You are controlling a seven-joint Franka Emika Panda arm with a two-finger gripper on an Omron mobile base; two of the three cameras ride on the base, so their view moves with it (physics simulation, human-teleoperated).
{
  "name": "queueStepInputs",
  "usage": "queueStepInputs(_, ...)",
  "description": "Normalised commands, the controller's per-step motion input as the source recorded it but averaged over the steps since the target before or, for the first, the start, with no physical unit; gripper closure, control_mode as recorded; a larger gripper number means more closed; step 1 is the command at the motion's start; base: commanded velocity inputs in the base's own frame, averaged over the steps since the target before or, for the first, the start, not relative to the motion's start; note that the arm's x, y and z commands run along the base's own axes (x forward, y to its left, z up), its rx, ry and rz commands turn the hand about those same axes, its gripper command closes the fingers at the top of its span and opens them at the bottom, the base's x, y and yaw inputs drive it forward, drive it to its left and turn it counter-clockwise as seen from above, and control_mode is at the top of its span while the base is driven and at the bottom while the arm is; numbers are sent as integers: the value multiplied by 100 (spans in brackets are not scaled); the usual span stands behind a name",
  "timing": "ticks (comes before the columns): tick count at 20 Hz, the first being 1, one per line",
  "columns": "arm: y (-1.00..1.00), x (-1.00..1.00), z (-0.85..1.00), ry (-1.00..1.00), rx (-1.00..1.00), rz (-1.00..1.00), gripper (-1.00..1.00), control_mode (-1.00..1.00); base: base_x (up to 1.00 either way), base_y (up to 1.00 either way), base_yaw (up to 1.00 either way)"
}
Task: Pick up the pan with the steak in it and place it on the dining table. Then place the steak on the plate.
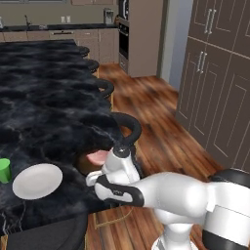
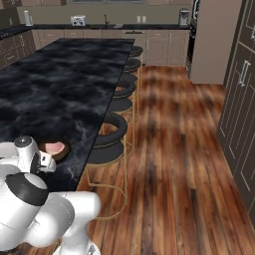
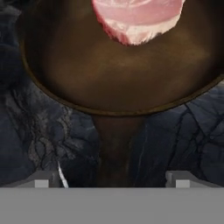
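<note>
The dark brown pan (image 3: 87,74) sits on the black marble dining table (image 3: 35,131), and the pink steak (image 3: 138,19) lies inside it. Its handle (image 3: 114,144) runs toward me between my two fingertips, which stand wide apart on either side without touching it. My gripper (image 3: 111,181) is open just above the handle. From the base I see the steak (image 1: 97,157) in the pan (image 2: 63,153) near the table's edge, partly hidden by my hand. The white plate (image 1: 37,180) lies on the table (image 1: 49,97) a little left of the pan.
A small green cup (image 1: 5,170) stands left of the plate. Black round stools (image 1: 128,124) line the table's edge over a wooden floor. Tall brown cabinets (image 1: 215,88) stand to the right across the aisle.
</note>
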Motion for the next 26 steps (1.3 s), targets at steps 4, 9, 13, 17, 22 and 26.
queueStepInputs(4, -8, 0, 37, 0, 4, -8, -100, -100, 0, 0, 0)
queueStepInputs(9, -2, 23, 35, 3, 4, -11, -100, -100, 0, 0, 0)
queueStepInputs(13, -1, 43, 24, 5, 3, -13, -100, -100, 0, 0, 0)
queueStepInputs(17, -3, 39, 16, 5, 3, -10, -100, -100, 0, 0, 0)
queueStepInputs(22, -4, 33, 6, 5, 2, -7, -100, -100, 0, 0, 0)
queueStepInputs(26, 0, 37, 0, 6, 4, -4, -100, -100, 0, 0, 0)
